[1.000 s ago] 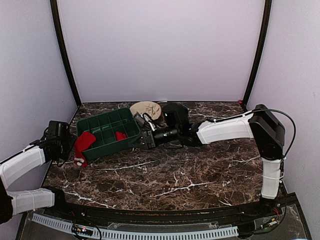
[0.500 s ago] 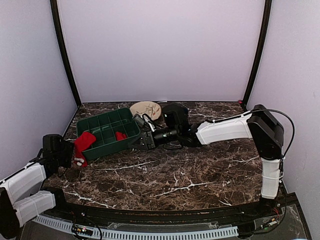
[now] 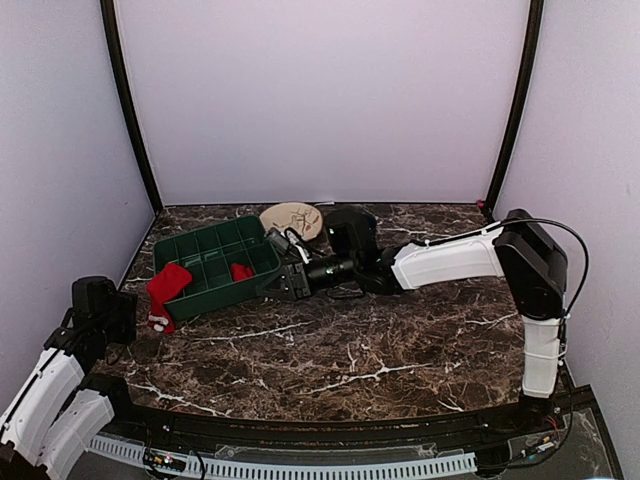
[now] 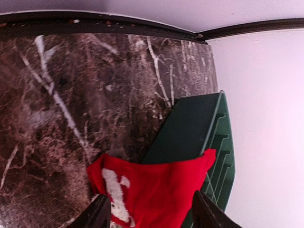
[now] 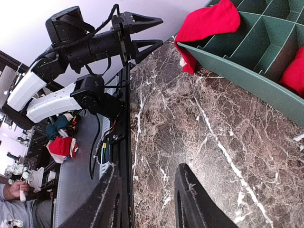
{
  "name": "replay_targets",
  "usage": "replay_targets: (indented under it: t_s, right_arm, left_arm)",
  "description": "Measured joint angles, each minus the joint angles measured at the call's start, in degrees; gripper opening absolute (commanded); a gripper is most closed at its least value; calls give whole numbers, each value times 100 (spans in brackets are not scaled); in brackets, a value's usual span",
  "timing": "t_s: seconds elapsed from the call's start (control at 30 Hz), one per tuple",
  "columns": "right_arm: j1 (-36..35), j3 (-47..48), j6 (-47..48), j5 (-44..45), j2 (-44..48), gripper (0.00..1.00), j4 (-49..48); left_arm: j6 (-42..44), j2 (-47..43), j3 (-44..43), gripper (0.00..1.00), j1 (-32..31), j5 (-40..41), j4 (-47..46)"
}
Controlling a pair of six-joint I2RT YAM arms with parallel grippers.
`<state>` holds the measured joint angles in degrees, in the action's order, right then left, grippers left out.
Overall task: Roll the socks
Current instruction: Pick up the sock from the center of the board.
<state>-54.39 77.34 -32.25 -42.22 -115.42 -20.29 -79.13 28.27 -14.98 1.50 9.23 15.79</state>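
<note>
A red sock with white marks (image 3: 166, 287) hangs over the left rim of the green divided tray (image 3: 205, 285), its toe on the table. A rolled red sock (image 3: 241, 271) sits in a tray compartment. My left gripper (image 3: 128, 318) is open and empty, just left of the hanging sock. In the left wrist view the sock (image 4: 161, 187) lies ahead between the open fingers (image 4: 100, 214), untouched, against the tray (image 4: 209, 133). My right gripper (image 3: 274, 284) is open and empty at the tray's right front corner. The right wrist view shows the sock (image 5: 206, 23), the tray (image 5: 247, 78) and bare marble.
A beige patterned cloth item (image 3: 292, 218) lies behind the tray by the back wall. Side walls stand close on the left and right. The right wrist view shows the table's near edge rail (image 5: 124, 142) and the left arm (image 5: 90, 45).
My left arm has moved a little toward the near side, closer to the toe of the hanging red sock. The sock and my right arm have stayed put.
</note>
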Motion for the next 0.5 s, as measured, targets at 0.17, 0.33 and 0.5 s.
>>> replay_targets:
  t_s: [0.17, 0.33, 0.5]
  right_arm:
    - [0, 0, 2, -9, -22, 37, -22]
    - [0, 0, 2, -24, -26, 37, -24]
    - [0, 0, 7, -42, -66, 36, -24]
  left_arm:
    - [-411, 0, 2, 48, 0, -111, 750]
    - [-509, 343, 2, 46, 0, -293, 1143]
    - [-501, 505, 111, 52, 0, -501, 946]
